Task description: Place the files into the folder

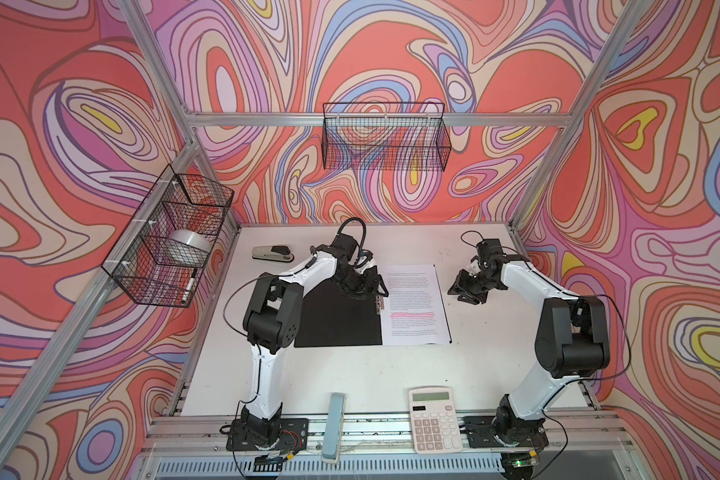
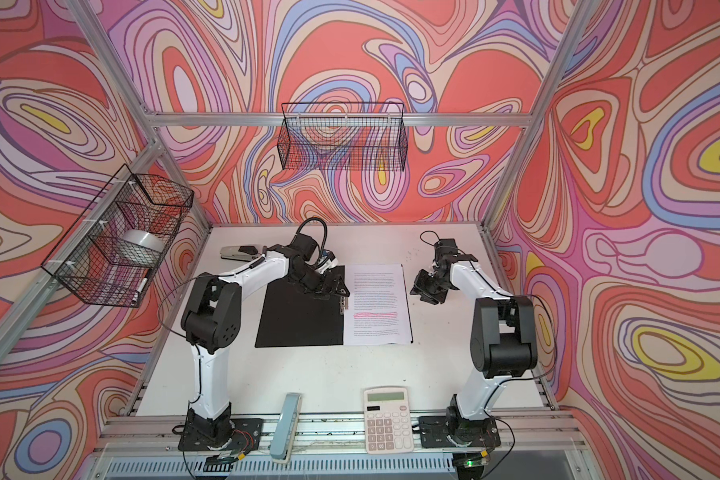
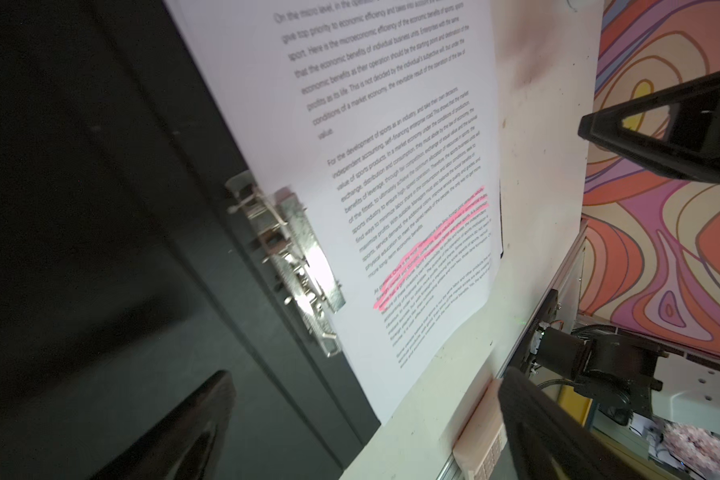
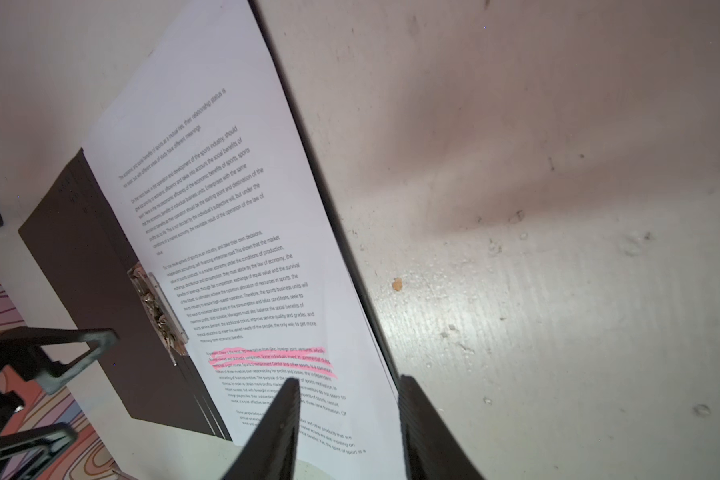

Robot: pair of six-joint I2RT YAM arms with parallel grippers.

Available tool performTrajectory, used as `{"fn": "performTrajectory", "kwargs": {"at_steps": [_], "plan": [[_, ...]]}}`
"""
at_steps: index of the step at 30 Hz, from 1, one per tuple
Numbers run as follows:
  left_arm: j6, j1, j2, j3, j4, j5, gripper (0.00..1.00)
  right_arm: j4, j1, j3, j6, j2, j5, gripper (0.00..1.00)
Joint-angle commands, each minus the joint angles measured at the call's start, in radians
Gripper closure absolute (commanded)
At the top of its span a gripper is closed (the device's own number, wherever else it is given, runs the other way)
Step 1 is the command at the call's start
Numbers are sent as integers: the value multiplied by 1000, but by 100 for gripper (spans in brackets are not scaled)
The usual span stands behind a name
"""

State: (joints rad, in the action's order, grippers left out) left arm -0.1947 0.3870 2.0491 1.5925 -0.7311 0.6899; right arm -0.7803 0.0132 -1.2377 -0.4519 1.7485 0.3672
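The folder (image 1: 337,316) (image 2: 300,320) lies open on the table with its black inside up. The files (image 1: 414,303) (image 2: 377,303), white printed sheets with a pink highlighted line, lie flat on its right half. Their left edge meets the metal clip (image 1: 378,305) (image 3: 296,257) at the spine. My left gripper (image 1: 360,286) (image 3: 366,374) hovers wide open over the spine near the folder's far end, holding nothing. My right gripper (image 1: 464,286) (image 4: 350,384) hangs just right of the files' (image 4: 242,249) outer edge. Its jaws are apart and nothing is between them.
A stapler (image 1: 272,253) lies at the back left of the table. A white calculator (image 1: 434,419) and a pale blue bar (image 1: 335,424) sit on the front rail. A wire basket (image 1: 171,237) hangs on the left wall and another (image 1: 385,137) on the back wall.
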Motion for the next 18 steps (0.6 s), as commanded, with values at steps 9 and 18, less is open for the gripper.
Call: {"fn": "performTrajectory", "kwargs": {"at_steps": [9, 18], "plan": [[132, -245, -146, -126, -154, -230, 0, 68, -36, 29, 25, 78, 19, 55], [188, -341, -135, -196, -127, -255, 0, 76, -39, 33, 60, 101, 28, 56]]}}
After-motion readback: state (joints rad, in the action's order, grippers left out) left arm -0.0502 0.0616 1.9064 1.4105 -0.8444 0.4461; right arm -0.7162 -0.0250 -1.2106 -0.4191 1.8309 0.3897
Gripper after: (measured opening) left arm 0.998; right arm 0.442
